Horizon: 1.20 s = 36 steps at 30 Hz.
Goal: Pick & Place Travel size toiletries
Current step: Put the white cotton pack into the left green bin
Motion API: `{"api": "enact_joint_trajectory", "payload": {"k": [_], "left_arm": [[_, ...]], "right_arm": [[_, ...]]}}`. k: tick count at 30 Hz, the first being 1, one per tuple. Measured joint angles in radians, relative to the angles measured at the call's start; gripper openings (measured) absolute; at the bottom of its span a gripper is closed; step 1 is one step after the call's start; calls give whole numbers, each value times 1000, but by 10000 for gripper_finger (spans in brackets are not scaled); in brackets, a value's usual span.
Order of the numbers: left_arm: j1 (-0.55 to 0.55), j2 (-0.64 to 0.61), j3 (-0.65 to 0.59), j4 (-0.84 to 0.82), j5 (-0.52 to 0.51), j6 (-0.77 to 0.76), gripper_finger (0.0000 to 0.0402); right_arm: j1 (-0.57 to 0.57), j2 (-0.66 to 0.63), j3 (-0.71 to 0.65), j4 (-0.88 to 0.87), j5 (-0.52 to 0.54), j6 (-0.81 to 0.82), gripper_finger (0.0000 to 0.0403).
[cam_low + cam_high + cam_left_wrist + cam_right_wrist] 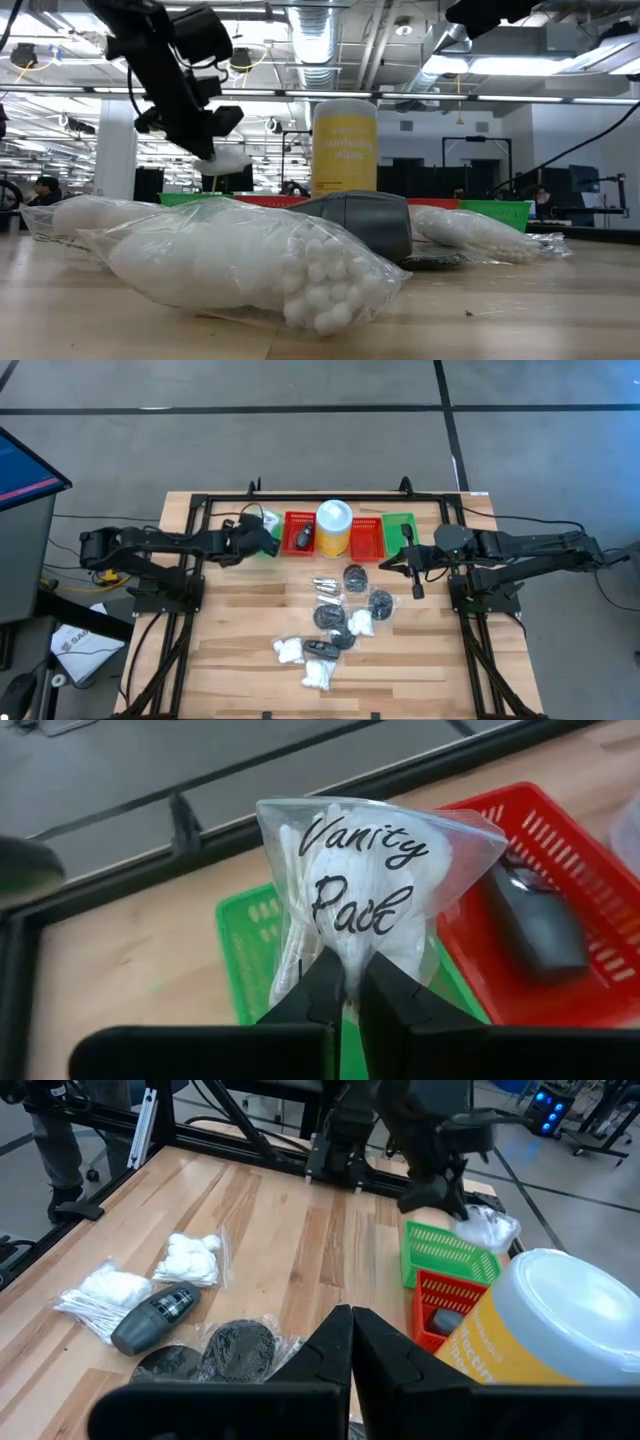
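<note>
My left gripper (348, 972) is shut on a clear "Vanity Pack" bag (370, 870) of white cotton pieces, over the far-left green basket (245, 945). Beside it, a red basket (298, 536) holds a dark piece (535, 920). The other toiletries lie flat mid-table: dark discs in clear wrappers (355, 577), white fluffy bundles (288, 650), a black piece (322, 648) and silvery bits (325, 584). My right gripper (416, 588) hangs shut above the table's right part, touching nothing. My left gripper pinches the bag's near end (345, 955) between its two fingers, which slant down from the table's left side. The bag juts out past the fingertips, lifted clear above the green basket (190, 199), its printed face toward the wrist camera.
A yellow canister with a white lid (333, 526) stands mid-back between the baskets. To its right are another red basket (367, 538) and a green one (400, 528). A black frame rail (330, 497) runs along the far edge. Bare wood shows at the table's near left.
</note>
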Motion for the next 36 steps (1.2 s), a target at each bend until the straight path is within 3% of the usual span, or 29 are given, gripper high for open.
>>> {"api": "enact_joint_trajectory", "payload": {"k": [12,29,36], "left_arm": [[114,0,-115,262,65,62,10],[126,0,-206,391,100,59,16],[142,0,-212,394,85,59,54]], "right_arm": [[0,0,0,0,0,0,0],[0,0,0,0,0,0,0],[0,0,0,0,0,0,0]]}}
